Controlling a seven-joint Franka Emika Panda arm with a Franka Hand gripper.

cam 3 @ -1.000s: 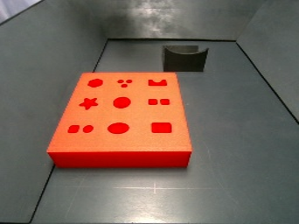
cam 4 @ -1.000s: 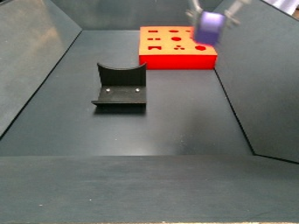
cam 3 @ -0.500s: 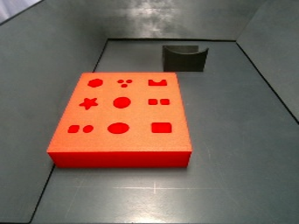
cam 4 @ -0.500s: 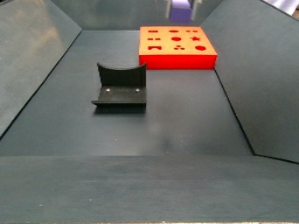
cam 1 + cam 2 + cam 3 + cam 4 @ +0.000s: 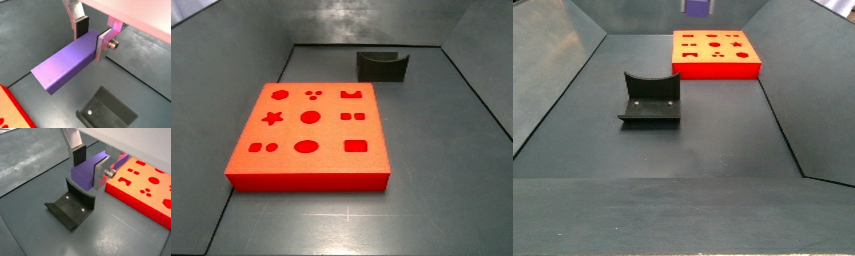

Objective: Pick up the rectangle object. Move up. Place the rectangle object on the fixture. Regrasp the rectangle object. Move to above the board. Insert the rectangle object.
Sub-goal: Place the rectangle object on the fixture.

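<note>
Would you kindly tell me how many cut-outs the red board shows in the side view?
9, in three rows of three on the board. The far row's pieces are small, so some detail may be lost. The tool holds the rectangle object above the floor.

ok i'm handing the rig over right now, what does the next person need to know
Gripper: shut on the rectangle object, held between the fingers, up in the air; in a side view only the block's tip shows at the top edge.
Fixture: empty on the floor, below the gripper in both wrist views.
Board: on the floor, no piece seen in its cut-outs.
Done: pick up and lift.
Left: place on the fixture, regrasp, move above the board, insert.
</note>
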